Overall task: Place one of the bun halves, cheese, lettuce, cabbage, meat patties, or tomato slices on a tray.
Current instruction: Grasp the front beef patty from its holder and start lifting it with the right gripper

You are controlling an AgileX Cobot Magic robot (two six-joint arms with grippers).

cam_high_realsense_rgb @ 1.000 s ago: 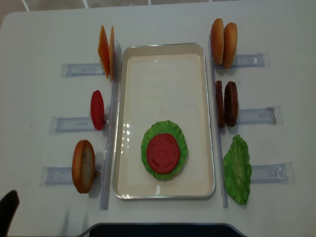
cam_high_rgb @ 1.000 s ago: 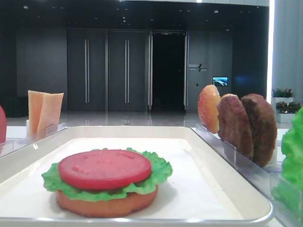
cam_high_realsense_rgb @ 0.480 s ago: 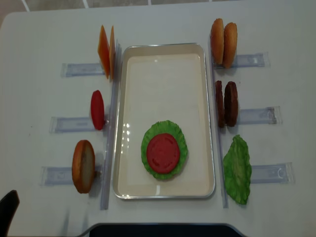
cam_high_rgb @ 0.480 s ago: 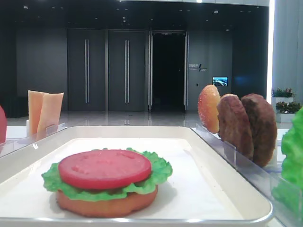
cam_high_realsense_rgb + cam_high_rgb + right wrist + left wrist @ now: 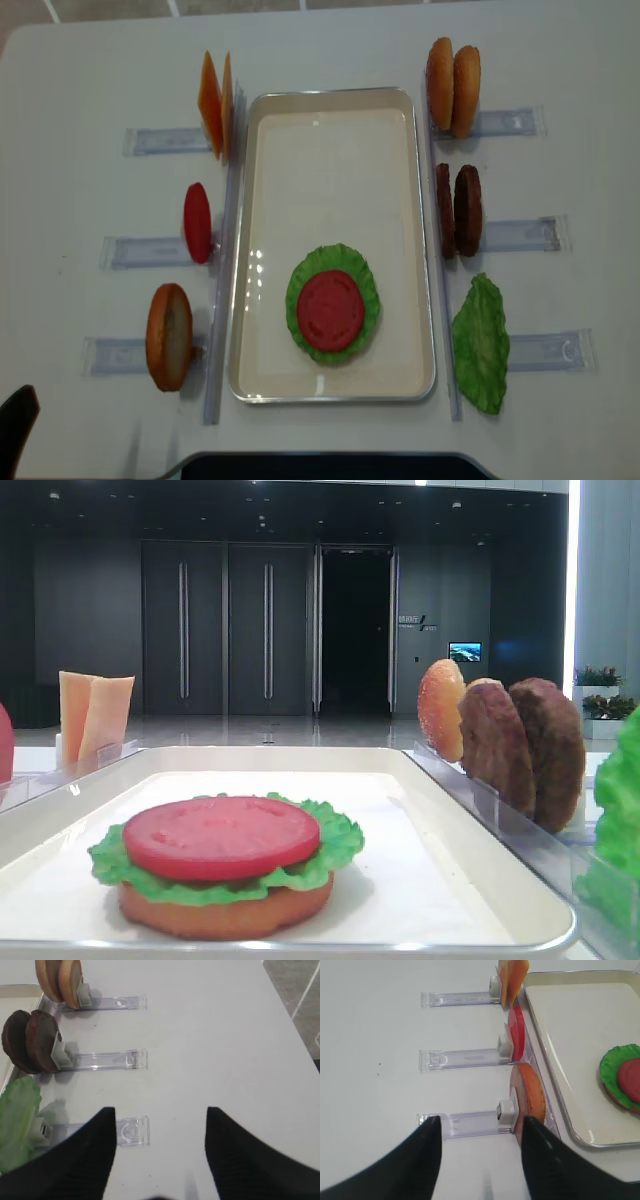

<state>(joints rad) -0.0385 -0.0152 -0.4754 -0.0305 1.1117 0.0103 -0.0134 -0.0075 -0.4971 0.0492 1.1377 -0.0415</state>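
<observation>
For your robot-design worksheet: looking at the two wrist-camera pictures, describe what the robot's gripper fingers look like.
Only the fingers show. The right gripper has two broad matte black fingers with a fine ribbed texture and rounded tips. The left gripper looks the same, with black, tapering fingers. No cables or markings are visible.

— What's on my tray [image 5: 330,105]?

— A stack toward its near end: bun base [image 5: 225,912] at the bottom, lettuce [image 5: 300,275] on it, a tomato slice [image 5: 330,310] on top.

— And left of the tray?

— I see three racks: cheese [image 5: 215,103] farthest, a tomato slice on edge [image 5: 197,222] in the middle, a bun half [image 5: 168,336] nearest.

— Right side?

— Two bun halves [image 5: 452,86] farthest, the meat patties [image 5: 459,211] behind a lettuce leaf [image 5: 481,344], which is nearest me.
</observation>
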